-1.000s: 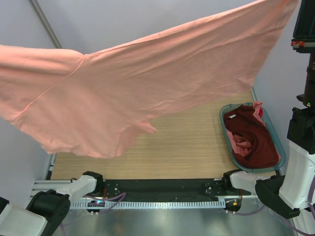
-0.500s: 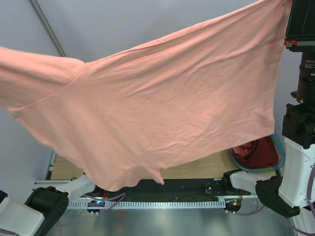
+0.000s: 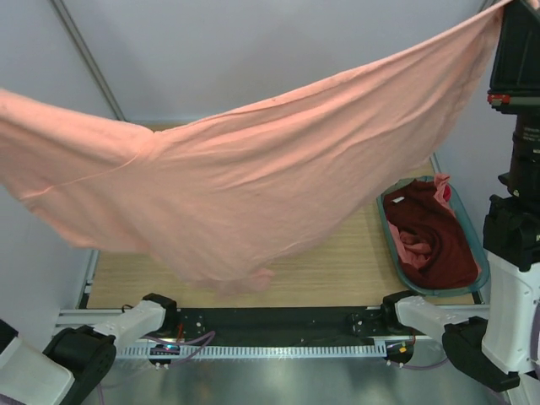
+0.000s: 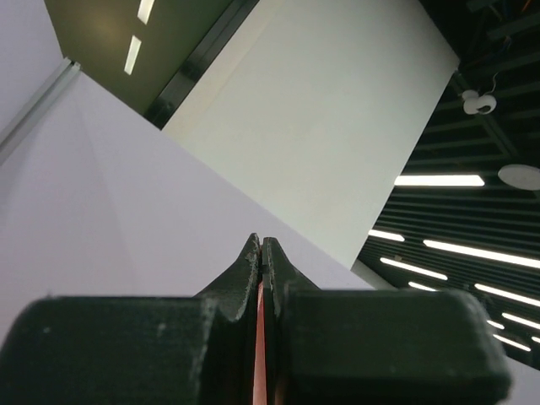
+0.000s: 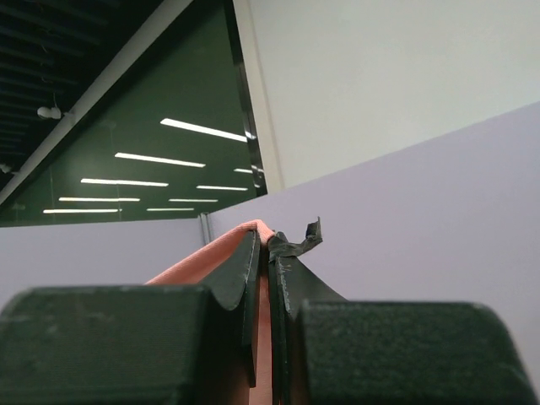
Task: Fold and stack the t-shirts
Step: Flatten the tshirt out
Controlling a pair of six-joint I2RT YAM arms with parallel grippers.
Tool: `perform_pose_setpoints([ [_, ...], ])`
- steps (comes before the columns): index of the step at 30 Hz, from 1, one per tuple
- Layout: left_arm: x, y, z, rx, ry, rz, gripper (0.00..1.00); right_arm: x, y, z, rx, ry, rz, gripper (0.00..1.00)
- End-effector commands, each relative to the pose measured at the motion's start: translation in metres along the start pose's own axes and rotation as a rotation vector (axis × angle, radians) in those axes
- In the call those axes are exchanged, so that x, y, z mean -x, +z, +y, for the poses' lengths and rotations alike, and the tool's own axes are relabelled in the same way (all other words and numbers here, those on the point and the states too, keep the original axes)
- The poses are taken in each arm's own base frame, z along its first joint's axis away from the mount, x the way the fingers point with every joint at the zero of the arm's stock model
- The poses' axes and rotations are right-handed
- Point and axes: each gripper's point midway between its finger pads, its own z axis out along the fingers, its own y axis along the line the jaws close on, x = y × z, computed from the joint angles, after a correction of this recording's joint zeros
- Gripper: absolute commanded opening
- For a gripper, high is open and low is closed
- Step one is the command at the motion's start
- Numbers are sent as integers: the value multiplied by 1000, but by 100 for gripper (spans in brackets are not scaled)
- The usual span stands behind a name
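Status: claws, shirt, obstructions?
Left claw, right claw shut on salmon t-shirt, held aloft, spread. Maroon t-shirt in basket. Nothing seen in the way.

My grippers: two, left gripper and right gripper.
Pink shirts: two I can make out, the stretched salmon-pink cloth t-shirt between my grippers and the bunched salmon-pink cloth t-shirt below my right gripper.
Maroon shirts: one dark maroon cloth t-shirt.
Baskets: one grey-teal oval plastic basket.

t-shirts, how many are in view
3: one pink shirt stretched in the air, a maroon shirt in the basket, and pink cloth tucked in with it, likely a third; more may be hidden underneath.
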Motion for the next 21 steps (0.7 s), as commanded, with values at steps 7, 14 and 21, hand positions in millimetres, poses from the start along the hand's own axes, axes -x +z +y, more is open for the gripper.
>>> perform_pose_setpoints([
  [7, -50, 27, 19, 47, 109, 73, 0, -63, 12, -44, -87, -8, 88, 1],
  [14, -35, 8, 23, 69, 135, 92, 1, -52, 7, -34, -65, 0, 81, 1],
  [21, -7, -9, 6, 7, 72, 65, 0, -13, 3, 2, 36, 49, 14, 1],
])
